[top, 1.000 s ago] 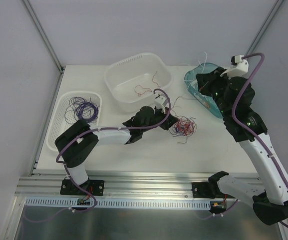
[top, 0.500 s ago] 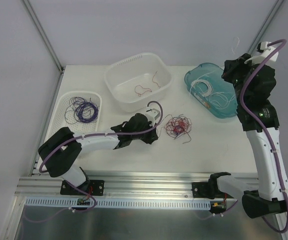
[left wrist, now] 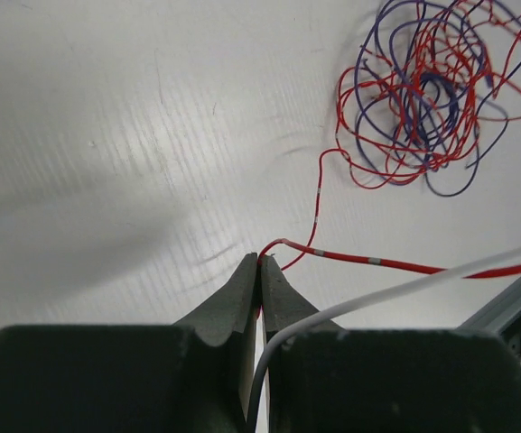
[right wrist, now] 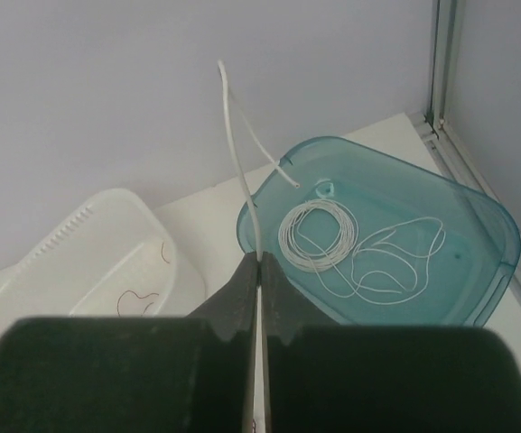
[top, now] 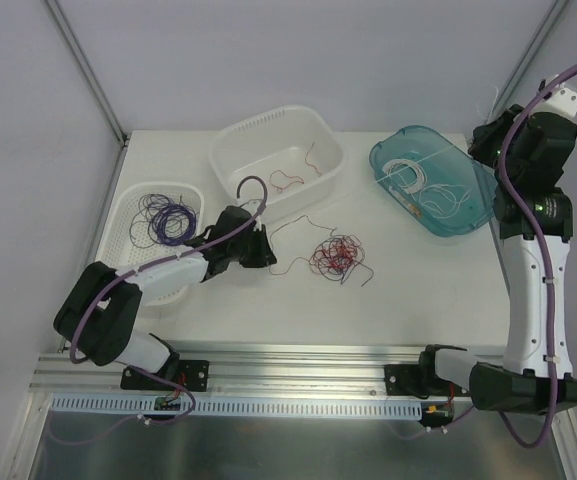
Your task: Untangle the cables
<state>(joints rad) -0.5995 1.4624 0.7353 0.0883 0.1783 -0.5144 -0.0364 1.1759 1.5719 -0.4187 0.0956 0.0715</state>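
1. Red cable [left wrist: 368, 262] is pinched right at the tips of the left fingers [left wrist: 251, 275], which are closed tight on it with no gap showing.
2. The bit that matters: the tangle [top: 336, 258] sits off to the right of those fingers in the overhead view, near the middle of the surface [top: 418, 280]. It's close, but not touching them.
3. A loose stretch of the held strand runs from the pinch toward that clump, so its long axis points roughly left-right across the surface. I'd guess pulling away from the clump along that line is what frees it.
4. The white tub [top: 230, 150], with a couple of red pieces already inside, is just behind the left fingers, so it looks like the obvious drop spot.
5. The left arm is clearly the nearer one. The right fingers [right wrist: 246, 280] are up high at the far right, well apart from the clump.
6. They're clamped on a white cable [right wrist: 237, 135] that sticks up above the teal tray [right wrist: 477, 225].
7. The clump itself is hair-thin, curly loops of red and purple wound through each other, lying flat. Purple ones are also coiled in the basket [top: 128, 210], and white ones in the tray.
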